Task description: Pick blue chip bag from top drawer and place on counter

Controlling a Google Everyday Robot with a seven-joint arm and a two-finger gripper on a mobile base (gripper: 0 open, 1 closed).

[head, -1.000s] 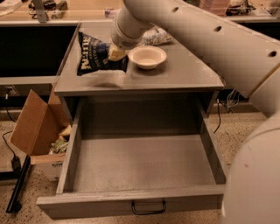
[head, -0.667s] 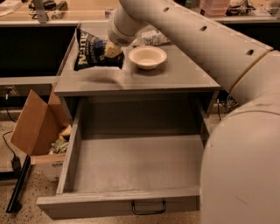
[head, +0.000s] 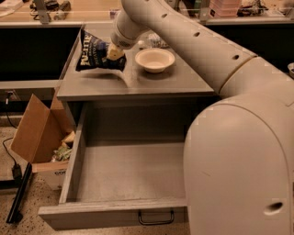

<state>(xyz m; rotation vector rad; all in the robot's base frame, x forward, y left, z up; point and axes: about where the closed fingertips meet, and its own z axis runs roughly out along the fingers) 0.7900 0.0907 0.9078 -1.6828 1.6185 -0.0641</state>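
The blue chip bag [head: 94, 52], dark navy with white lettering, hangs over the far left of the grey counter [head: 151, 81], its lower edge above the surface. My gripper [head: 114, 51] is at the bag's right edge, starting to open. The arm reaches in from the right across the counter. The top drawer [head: 124, 176] stands pulled fully out below the counter. Its inside shows empty where the arm's body does not cover it. Its black handle [head: 156, 217] is on the front panel.
A white bowl [head: 155, 59] sits on the counter just right of the gripper. A white-labelled bottle [head: 154, 42] lies behind it. A brown cardboard box [head: 39, 135] with trash stands on the floor left of the drawer. A cluttered wooden bench [head: 59, 11] runs along the back.
The gripper and bag have shifted slightly left and away along the counter. The arm's body now fills more of the right side of the view.
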